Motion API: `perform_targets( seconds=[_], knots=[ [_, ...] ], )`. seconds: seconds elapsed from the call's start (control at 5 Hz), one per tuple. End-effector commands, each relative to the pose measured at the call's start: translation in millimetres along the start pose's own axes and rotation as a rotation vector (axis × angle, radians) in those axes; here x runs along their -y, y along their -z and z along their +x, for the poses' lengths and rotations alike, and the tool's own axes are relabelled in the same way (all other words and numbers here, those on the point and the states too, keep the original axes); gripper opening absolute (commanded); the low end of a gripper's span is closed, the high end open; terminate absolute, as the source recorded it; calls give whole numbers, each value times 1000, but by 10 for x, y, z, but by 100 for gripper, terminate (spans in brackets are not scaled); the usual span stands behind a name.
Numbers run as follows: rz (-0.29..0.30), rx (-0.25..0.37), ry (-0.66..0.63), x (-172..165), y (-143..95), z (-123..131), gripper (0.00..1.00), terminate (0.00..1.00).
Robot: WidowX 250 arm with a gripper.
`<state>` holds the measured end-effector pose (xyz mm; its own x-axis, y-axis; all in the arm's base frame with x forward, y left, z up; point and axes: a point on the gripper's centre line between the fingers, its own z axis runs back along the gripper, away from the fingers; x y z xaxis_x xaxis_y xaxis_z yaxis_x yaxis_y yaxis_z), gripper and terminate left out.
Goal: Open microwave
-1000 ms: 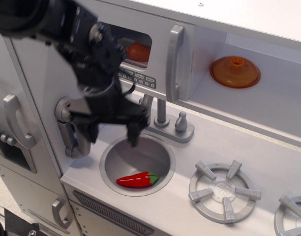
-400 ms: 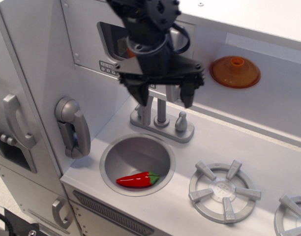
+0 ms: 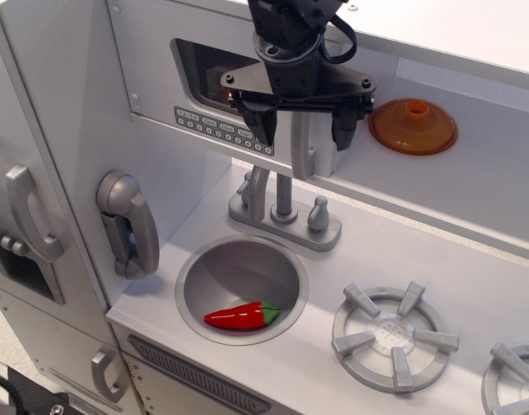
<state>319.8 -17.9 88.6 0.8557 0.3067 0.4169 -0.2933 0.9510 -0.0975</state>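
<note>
gripper: our gripper (image 3: 303,130) hangs fingers-down at the top middle of the toy kitchen, jaws spread wide, holding nothing
finger positions: left-hand finger (image 3: 264,125) sits in front of the door face by the button row (image 3: 223,132); the other finger (image 3: 343,128) sits just past the door's right edge
microwave: the microwave (image 3: 204,95) is the grey box at the upper back of the unit, above the faucet (image 3: 282,203) and sink (image 3: 289,272); door looks shut, flush with the box
handle: vertical silver bar handle (image 3: 303,156) runs up and down along the door's right side; only its lower part shows below the gripper
key relation: we read the handle as lying between the two fingers, long axis vertical, so the jaws close across it sideways; whether the fingers are deep enough to reach behind the bar, we cannot tell from this view
contact: no clear touch yet, we judge
next move: close on the bar, then pull out toward the front edge, swinging about the door's left side
risk: fingers could pinch the door edge instead of the bar
other: red pepper (image 3: 240,316) in the sink, orange lid (image 3: 413,126) on the right shelf, wall phone (image 3: 126,223) at left, all well clear
</note>
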Motion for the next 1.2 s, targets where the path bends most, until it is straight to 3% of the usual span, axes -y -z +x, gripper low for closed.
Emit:
perform_targets(
  seconds=[0.0, 0.2, 0.4, 0.8, 1.0],
  knots=[
    [46, 83, -32, -84, -82, 319, 100, 0],
    [40, 77, -21, -84, -95, 322, 0, 0],
    [20, 23, -19, -97, -89, 282, 0, 0],
    [6, 41, 6, -165, -108, 177, 0, 0],
    [7, 38, 28, -296, -174, 3, 0, 0]
  ],
)
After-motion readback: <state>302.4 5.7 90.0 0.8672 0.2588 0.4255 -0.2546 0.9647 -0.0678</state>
